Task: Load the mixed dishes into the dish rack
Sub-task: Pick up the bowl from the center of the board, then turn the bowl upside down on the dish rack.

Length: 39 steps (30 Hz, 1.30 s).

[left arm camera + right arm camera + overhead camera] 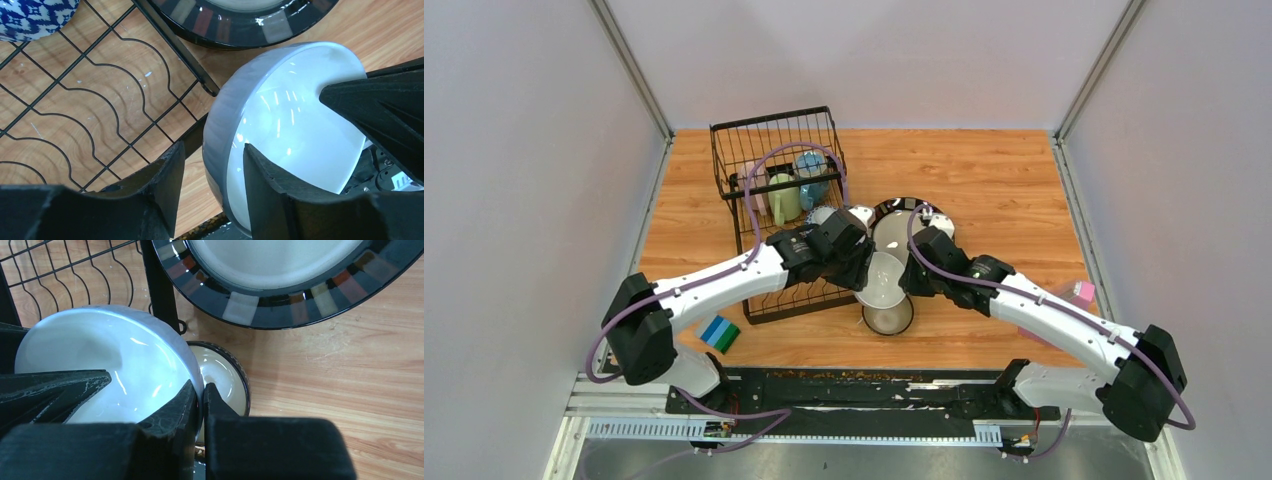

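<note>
A white bowl (881, 278) hangs tilted in the air beside the black wire dish rack (774, 160). My right gripper (911, 275) is shut on the bowl's rim (100, 350); its own view shows the gripper (200, 390) pinching the rim. My left gripper (864, 262) is open. In its own view the left gripper (212, 155) straddles the opposite rim of the bowl (295, 115), one finger inside, the other outside with a gap. A black-rimmed cream plate (904, 225) lies just beyond. A dark bowl with a cream inside (888, 316) sits on the table below the white bowl.
Green (783, 197), blue (811, 172) and pink (754, 185) mugs stand in the rack's basket. A blue patterned bowl (30, 17) lies in the rack's slotted tray (100, 100). A striped sponge (720, 333) lies front left; a pink container (1079, 293) sits at the right.
</note>
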Each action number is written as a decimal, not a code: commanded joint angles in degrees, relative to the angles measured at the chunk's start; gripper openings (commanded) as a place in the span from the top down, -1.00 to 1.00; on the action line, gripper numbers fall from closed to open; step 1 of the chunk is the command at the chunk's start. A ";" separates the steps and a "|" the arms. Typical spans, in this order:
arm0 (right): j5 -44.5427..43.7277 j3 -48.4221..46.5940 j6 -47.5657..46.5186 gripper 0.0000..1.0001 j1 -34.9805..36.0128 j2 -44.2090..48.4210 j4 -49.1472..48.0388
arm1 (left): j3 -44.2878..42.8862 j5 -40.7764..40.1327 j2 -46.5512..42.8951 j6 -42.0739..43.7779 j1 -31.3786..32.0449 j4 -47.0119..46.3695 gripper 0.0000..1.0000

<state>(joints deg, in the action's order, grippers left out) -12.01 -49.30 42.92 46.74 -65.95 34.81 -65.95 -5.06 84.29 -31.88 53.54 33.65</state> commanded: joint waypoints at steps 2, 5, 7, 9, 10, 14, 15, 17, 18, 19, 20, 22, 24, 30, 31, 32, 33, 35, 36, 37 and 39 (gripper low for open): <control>-2.14 -4.55 -1.17 1.00 -0.07 -0.86 -0.51 | -1.99 -1.07 0.17 1.43 -0.13 1.82 -0.03; -1.95 -4.66 -0.87 1.00 0.02 -0.70 -0.52 | -1.99 -1.05 0.32 1.56 -0.12 1.85 0.14; -1.87 -4.62 -0.62 1.00 0.02 -0.43 -0.41 | -1.99 -0.97 0.49 1.57 -0.10 1.81 0.30; -1.86 -4.58 -0.64 1.00 0.02 -0.25 -0.51 | -2.09 -0.80 0.71 1.60 -0.10 1.85 0.48; -1.81 -4.58 -0.64 1.00 0.02 -0.23 -0.53 | -2.08 -0.73 0.81 1.58 -0.10 1.86 0.58; -0.70 -4.73 -0.21 0.96 -0.04 -0.18 -0.48 | -2.05 -0.59 0.96 1.64 -0.15 1.58 0.85; -0.04 -4.87 0.02 0.92 -0.07 -0.22 -0.51 | -2.02 -0.62 0.96 1.60 -0.13 1.42 0.93; 1.81 -4.93 0.32 0.83 -0.14 -0.28 -0.91 | -1.91 -0.65 0.96 1.42 -0.10 1.25 1.00; 2.98 -4.89 0.46 0.79 -0.16 -0.38 -1.29 | -1.77 -0.65 0.85 1.28 -0.10 1.14 1.00; 3.62 -4.85 0.50 0.75 -0.16 -0.48 -1.65 | -1.66 -0.65 0.78 1.29 -0.10 1.06 1.00; 4.47 -4.68 0.58 0.73 -0.16 -0.57 -2.00 | -1.46 -0.65 0.56 1.16 -0.10 0.80 1.00; 5.83 -4.49 0.80 0.67 -0.15 -0.74 -2.77 | -1.05 -0.43 0.15 1.07 -0.12 0.08 1.00; 7.03 -4.49 0.85 0.60 -0.29 -0.76 -3.16 | -0.57 -0.27 -0.36 0.97 -0.10 -0.66 1.00; 10.23 -4.02 0.88 -0.06 -1.46 0.28 -4.23 | 1.31 2.47 -1.77 0.56 -1.10 -3.87 1.00; 10.92 -3.76 1.58 -0.30 -2.23 0.74 -4.30 | 2.31 3.19 -2.27 0.35 -1.87 -4.48 1.00; 14.15 -3.48 1.86 -0.44 -3.48 1.34 -4.76 | 2.80 4.29 -2.59 -0.15 -2.30 -5.79 1.00; 17.06 -3.07 1.67 -0.54 -4.94 1.92 -5.69 | 3.89 5.42 -3.24 -0.67 -3.33 -6.36 1.00; 25.13 -2.07 0.87 -0.62 -8.10 2.90 -8.53 | 5.78 8.65 -4.80 -1.56 -5.19 -8.83 1.00; 28.63 -1.77 0.70 -0.64 -9.40 3.38 -9.68 | 6.60 11.17 -5.44 -2.02 -5.81 -11.03 1.00; 31.59 -1.43 0.72 -0.65 -10.49 3.90 -10.87 | 8.44 13.77 -6.92 -2.92 -7.24 -13.87 1.00; 35.63 -0.89 0.91 -0.68 -11.88 5.13 -13.15 | 11.09 17.20 -9.14 -4.45 -9.23 -18.09 1.00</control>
<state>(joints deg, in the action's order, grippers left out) 10.15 -51.05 43.86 37.58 -64.03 29.45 -57.52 2.81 81.58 -32.80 47.79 27.94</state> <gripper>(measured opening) 0.827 0.132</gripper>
